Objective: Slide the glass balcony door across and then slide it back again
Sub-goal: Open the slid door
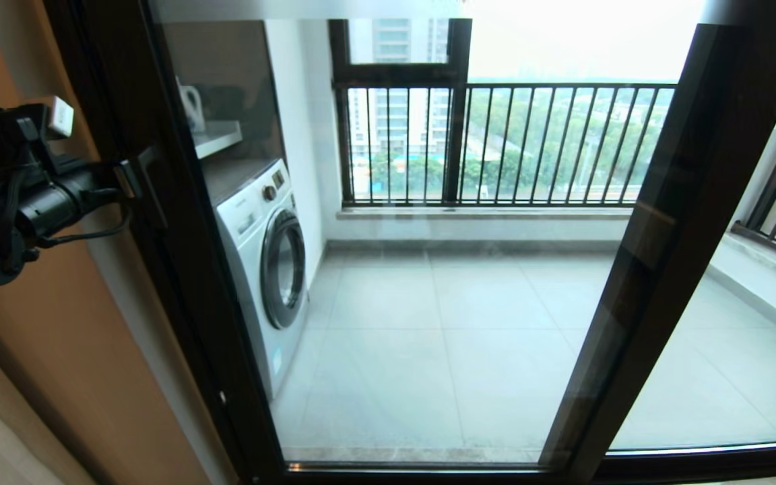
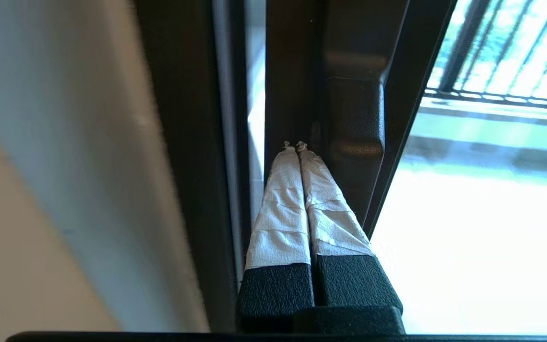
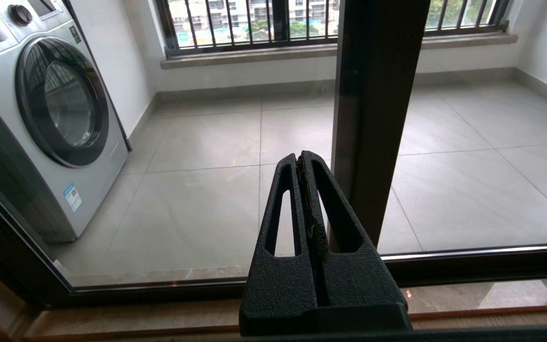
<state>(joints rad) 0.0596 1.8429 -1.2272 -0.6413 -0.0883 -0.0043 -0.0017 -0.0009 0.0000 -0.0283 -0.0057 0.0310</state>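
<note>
The left gripper [image 2: 295,145], fingers clenched together, presses beside the handle [image 2: 355,118] of the door [image 1: 179,222]; right gripper [image 3: 302,159] clenched, idle.

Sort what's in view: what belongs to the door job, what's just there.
Job: door; its handle; left hand, shut, tips against the stile beside the handle.
Just there: washer; railing; shelf; fixed panel; right hand, shut, idle.
</note>
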